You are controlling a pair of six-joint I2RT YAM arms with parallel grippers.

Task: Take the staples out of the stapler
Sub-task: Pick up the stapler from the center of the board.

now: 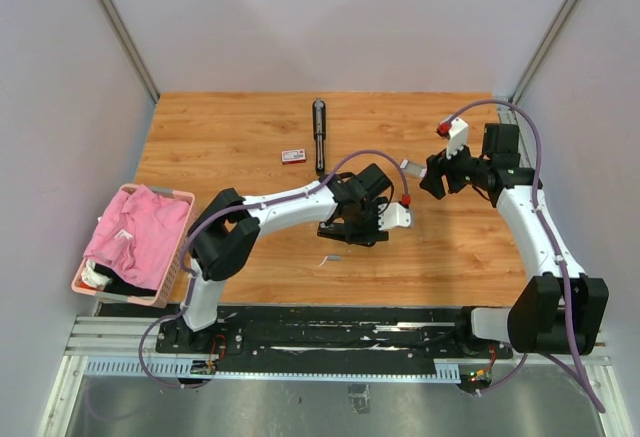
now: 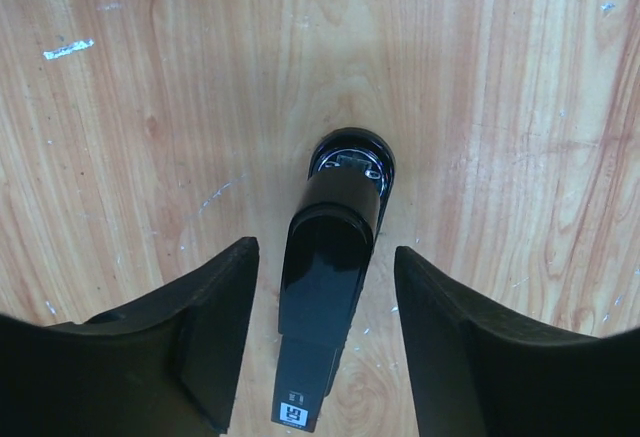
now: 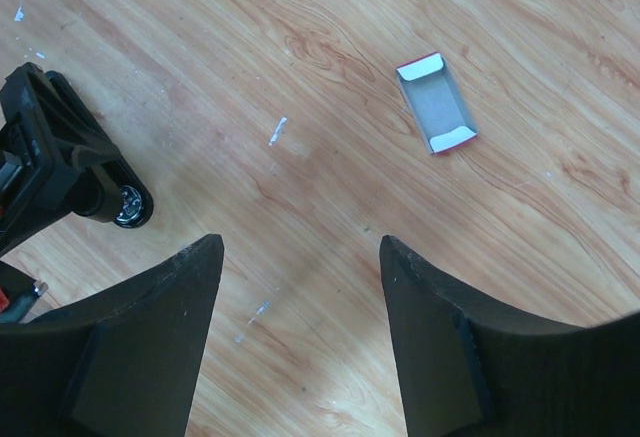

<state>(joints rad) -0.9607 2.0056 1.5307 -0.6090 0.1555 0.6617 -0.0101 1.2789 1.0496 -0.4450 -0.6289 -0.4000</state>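
**Top external view.** Both arms reach in over the wooden table [image 1: 230, 127]. The left gripper [image 1: 350, 231] points down near the table's middle. A few pale scuff marks show on the wood just on its near side. The right gripper [image 1: 426, 177] hangs to the right of it, apart. Farther back lie a long black tool [image 1: 319, 135] and, just left of it, a small red-and-white box [image 1: 293, 156]. A pink basket [image 1: 160, 194] holding pink cloth [image 1: 135, 232] sits at the left edge.

**Left wrist view.** The black stapler [image 2: 345, 192] rests on the wood between the left gripper's fingers [image 2: 215, 327]. A sliver of table shows on either side of it, so the jaws are spread and pinch nothing. A pale scuff mark shows at upper left.

**Right wrist view.** The right gripper's fingers [image 3: 150, 337] stand wide apart over bare wood with nothing between them. A pale scuff mark [image 3: 278, 131] lies ahead. The box, open with a grey inside, lies beyond it to the right
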